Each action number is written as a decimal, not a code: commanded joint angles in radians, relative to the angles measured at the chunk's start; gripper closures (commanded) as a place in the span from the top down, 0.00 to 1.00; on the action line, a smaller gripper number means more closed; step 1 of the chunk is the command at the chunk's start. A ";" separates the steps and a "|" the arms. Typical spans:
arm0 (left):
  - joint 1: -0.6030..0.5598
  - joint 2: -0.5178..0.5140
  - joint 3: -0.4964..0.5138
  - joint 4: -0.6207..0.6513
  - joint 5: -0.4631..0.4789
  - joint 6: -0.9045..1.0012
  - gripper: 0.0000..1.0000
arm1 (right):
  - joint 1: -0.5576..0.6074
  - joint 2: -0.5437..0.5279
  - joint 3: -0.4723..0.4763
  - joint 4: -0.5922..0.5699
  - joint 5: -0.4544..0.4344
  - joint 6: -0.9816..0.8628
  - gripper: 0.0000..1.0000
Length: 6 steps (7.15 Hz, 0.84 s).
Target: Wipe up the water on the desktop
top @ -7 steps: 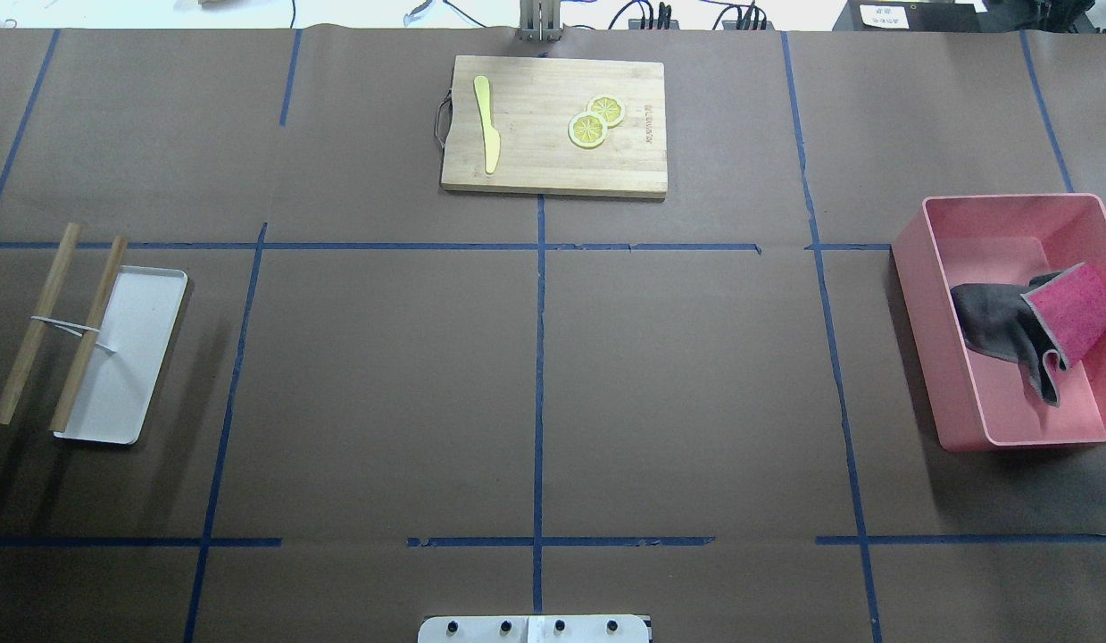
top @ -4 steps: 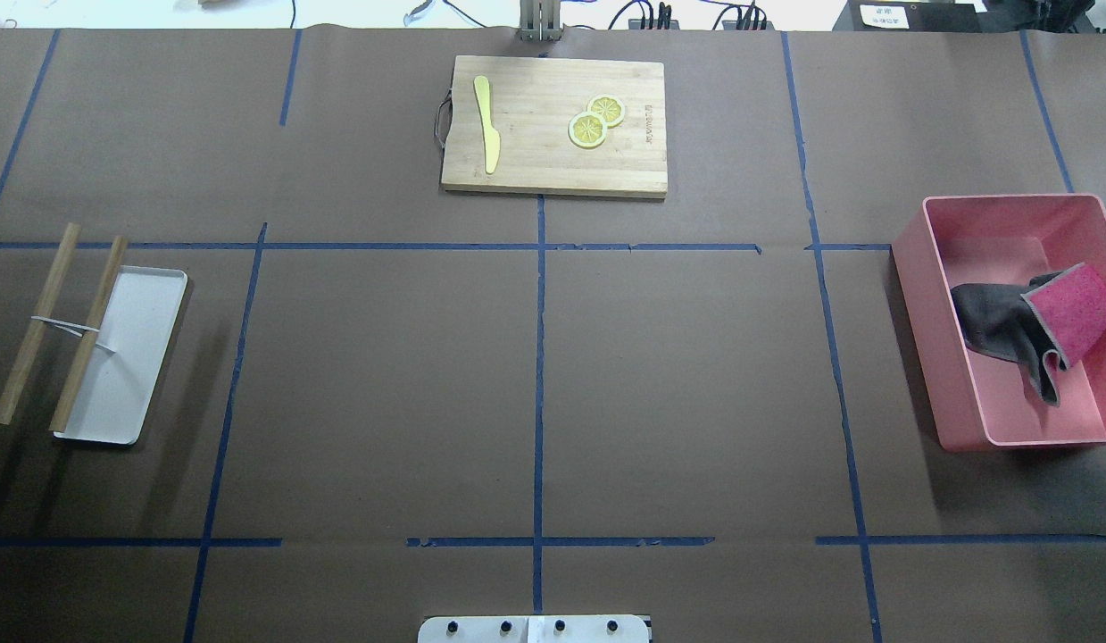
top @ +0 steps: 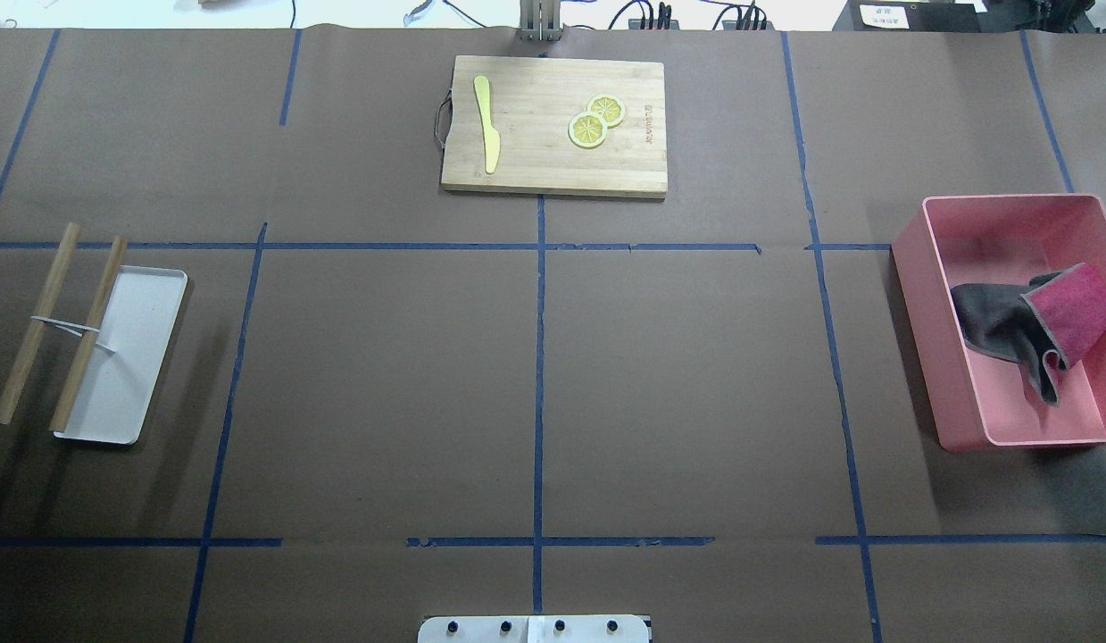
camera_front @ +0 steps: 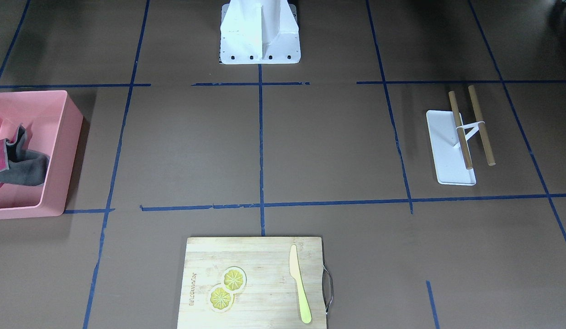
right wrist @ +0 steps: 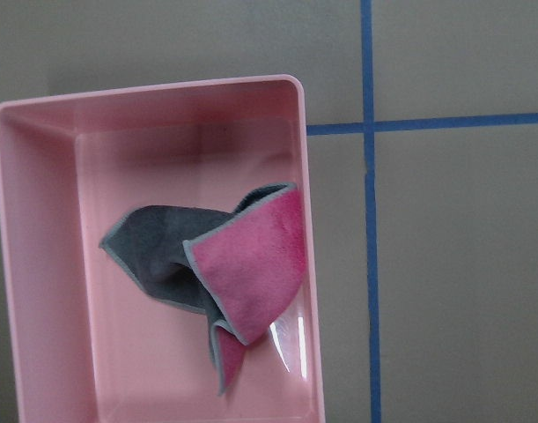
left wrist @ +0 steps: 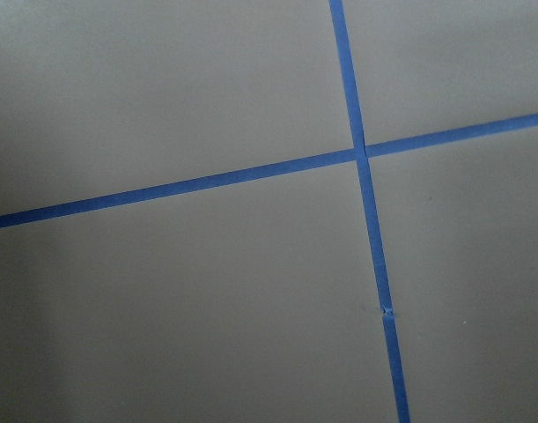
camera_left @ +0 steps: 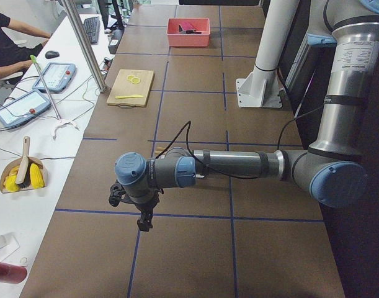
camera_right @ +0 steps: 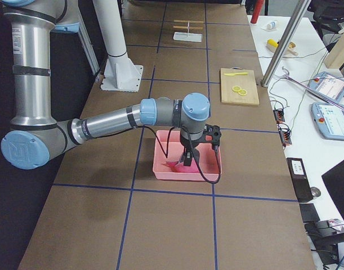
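The desktop [top: 383, 384] is a dark-brown surface crossed by blue tape lines; I see no water on it. A grey and pink cloth [top: 1035, 326] lies crumpled in a pink bin [top: 914, 295] at the right edge, and it also shows in the right wrist view [right wrist: 242, 264]. My right gripper [camera_right: 187, 163] hangs over that bin, seen only in the exterior right view; it is open. My left gripper [camera_left: 142, 220] hovers over a tape crossing at the table's left end; it is open too.
A wooden cutting board [top: 553, 125] with a yellow knife [top: 487, 125] and two lemon slices [top: 595, 121] lies at the far middle. A white tray [top: 124, 357] with two wooden sticks [top: 35, 321] sits at the left. The robot base [top: 535, 630] is at the near edge.
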 commanded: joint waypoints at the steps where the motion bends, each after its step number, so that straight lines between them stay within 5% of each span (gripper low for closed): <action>1: 0.002 0.045 -0.057 -0.013 -0.002 -0.031 1.00 | 0.023 -0.059 -0.054 0.042 0.001 -0.043 1.00; 4: 0.002 0.050 -0.070 -0.013 -0.022 -0.051 1.00 | 0.055 -0.087 -0.241 0.362 -0.002 -0.033 1.00; 6: 0.002 0.050 -0.068 -0.013 -0.022 -0.050 1.00 | 0.083 -0.087 -0.234 0.364 0.003 -0.033 1.00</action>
